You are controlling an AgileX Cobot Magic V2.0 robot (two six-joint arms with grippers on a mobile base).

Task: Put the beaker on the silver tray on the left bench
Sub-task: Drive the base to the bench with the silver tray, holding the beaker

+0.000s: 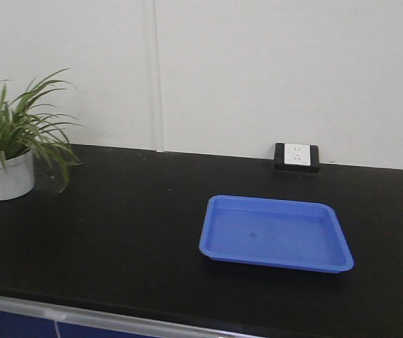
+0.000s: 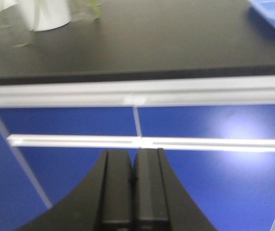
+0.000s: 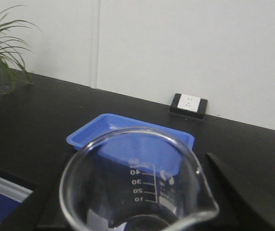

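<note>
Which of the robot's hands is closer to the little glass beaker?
Right. The right gripper holds the beaker between its fingers; the left gripper, shut and empty, is near the bench's front edge, a little higher than the benchtop.

We see a plain white wall (image 1: 258,70) behind a long black bench (image 1: 117,232). The bench has blue doors (image 2: 70,125) with pale strips (image 2: 80,140). A small white socket (image 1: 296,155) sits by the wall.

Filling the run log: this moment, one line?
right hand: shut on beaker | left hand: shut | blue tray: on bench | silver tray: unseen
</note>
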